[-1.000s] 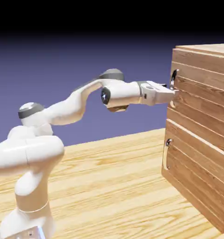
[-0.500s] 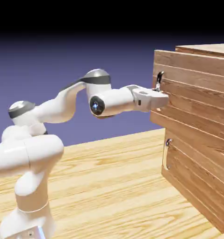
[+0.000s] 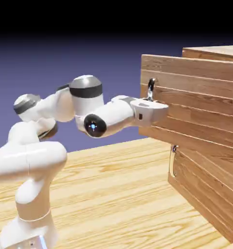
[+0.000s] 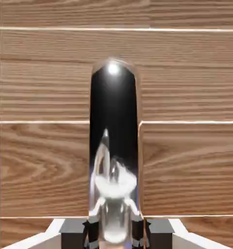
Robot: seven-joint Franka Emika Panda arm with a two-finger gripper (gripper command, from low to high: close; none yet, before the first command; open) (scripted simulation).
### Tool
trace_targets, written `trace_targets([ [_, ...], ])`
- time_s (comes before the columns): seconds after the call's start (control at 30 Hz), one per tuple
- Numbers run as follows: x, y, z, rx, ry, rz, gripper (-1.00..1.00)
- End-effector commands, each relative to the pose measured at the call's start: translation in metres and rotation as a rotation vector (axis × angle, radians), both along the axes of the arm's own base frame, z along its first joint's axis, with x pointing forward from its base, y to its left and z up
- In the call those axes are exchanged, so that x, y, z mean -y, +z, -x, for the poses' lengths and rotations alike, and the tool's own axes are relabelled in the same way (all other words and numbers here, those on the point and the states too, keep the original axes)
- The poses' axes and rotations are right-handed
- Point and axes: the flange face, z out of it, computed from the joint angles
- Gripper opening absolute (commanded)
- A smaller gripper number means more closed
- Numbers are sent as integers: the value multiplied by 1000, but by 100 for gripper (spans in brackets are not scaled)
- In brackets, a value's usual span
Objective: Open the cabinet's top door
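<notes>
— Blue-violet lies behind everything; what are the jaws (image 4: 116, 233) doing?
— Gripping the silver handle (image 4: 114, 155), one finger each side
— And the top door (image 3: 193, 97)?
— Swung partly open, jutting out above the lower panel (image 3: 206, 189)

My glossy white arm (image 3: 39, 160) has rounded segments, dark grey joint bands, a blue-lit black disc, and blocky dark-grey fingers (image 4: 159, 232).

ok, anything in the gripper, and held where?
Yes: the top door's handle, pinched between the fingertips partway along its bar, upper end free.
</notes>
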Motion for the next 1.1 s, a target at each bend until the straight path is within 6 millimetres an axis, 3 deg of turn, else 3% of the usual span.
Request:
trace_targets([
  [0.0,5,0,3,0,15,0,-100],
  [0.13,21,2,16,12,71,-5,-100],
  [0.4,15,7,15,37,53,-24,-100],
  [0.53,23,1,17,5,74,-4,-100],
  [0.97,120,0,58,-1,357,0,-100],
  [1.07,131,0,61,1,386,1,-100],
])
